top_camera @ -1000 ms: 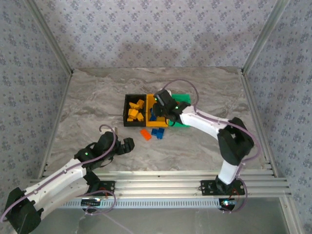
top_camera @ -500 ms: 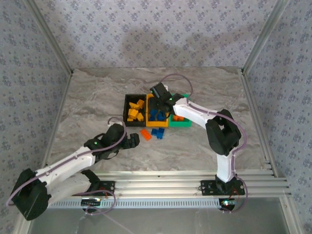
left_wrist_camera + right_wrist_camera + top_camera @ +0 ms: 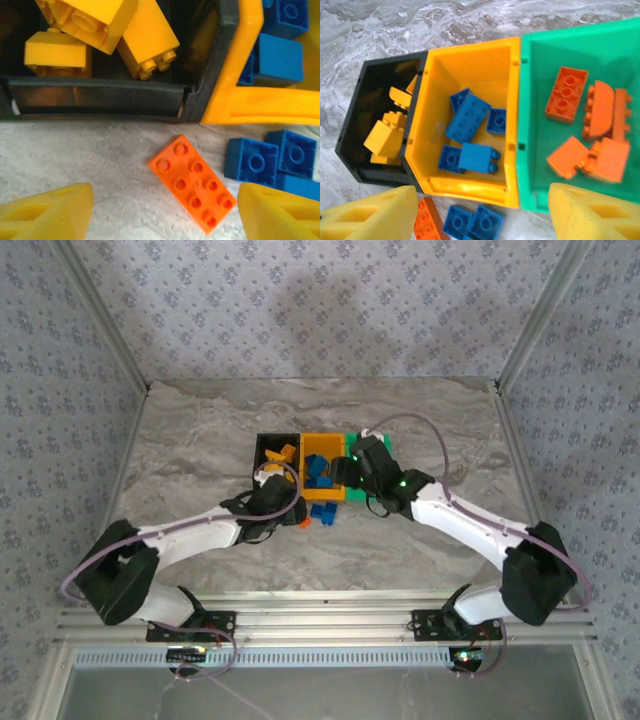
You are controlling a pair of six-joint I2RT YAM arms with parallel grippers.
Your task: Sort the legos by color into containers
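The red-orange lego (image 3: 192, 182) lies diagonally just outside the black bin (image 3: 95, 95), between the open, empty left gripper's (image 3: 162, 214) fingers; closing on its corners could spin it into the neighbouring blue legos (image 3: 250, 161).

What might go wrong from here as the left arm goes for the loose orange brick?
The orange brick lies diagonally between the open left fingers, so closing may spin it rather than grip it.
Blue bricks sit right beside it; a finger may nudge or catch one.
The right gripper hovers by the green bin, this brick's likely target; the arms may clash.
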